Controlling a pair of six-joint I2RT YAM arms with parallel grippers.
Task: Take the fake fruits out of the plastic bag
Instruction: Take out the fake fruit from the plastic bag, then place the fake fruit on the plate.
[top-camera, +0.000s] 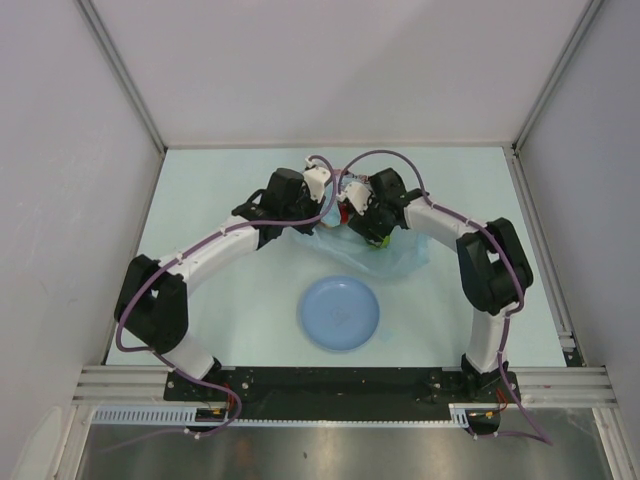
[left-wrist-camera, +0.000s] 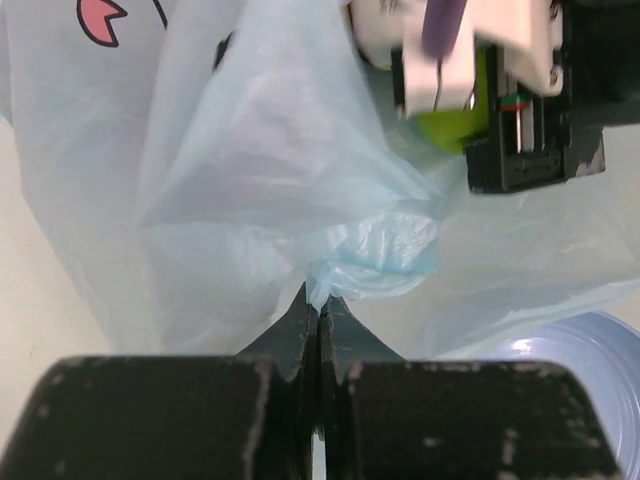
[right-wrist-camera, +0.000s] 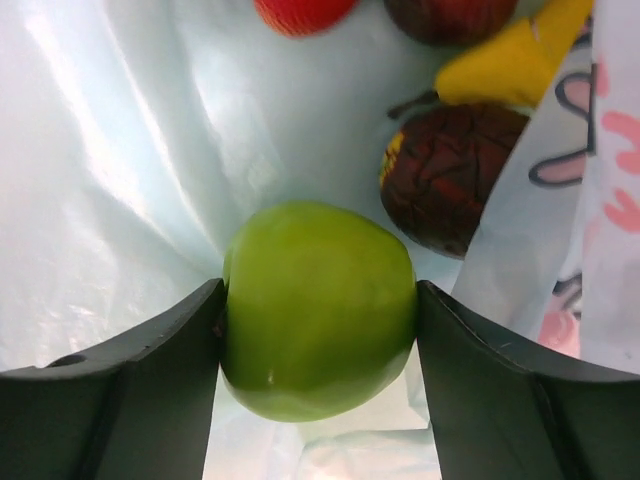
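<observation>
Left gripper (left-wrist-camera: 318, 305): jaws shut, pinning plastic bag (left-wrist-camera: 270, 170) steady; right gripper (right-wrist-camera: 318, 335): jaws clamp green apple (right-wrist-camera: 318, 360) for removal; dark red-purple fruit (right-wrist-camera: 450, 180) at apple's two o'clock.

Plain pale-grey panel walls (top-camera: 330, 60) enclose the pale mint-green table (top-camera: 200, 180) on three sides, joined by slanting aluminium corner posts (top-camera: 120, 75). A brushed steel sheet (top-camera: 330, 455) lines the near edge.
</observation>
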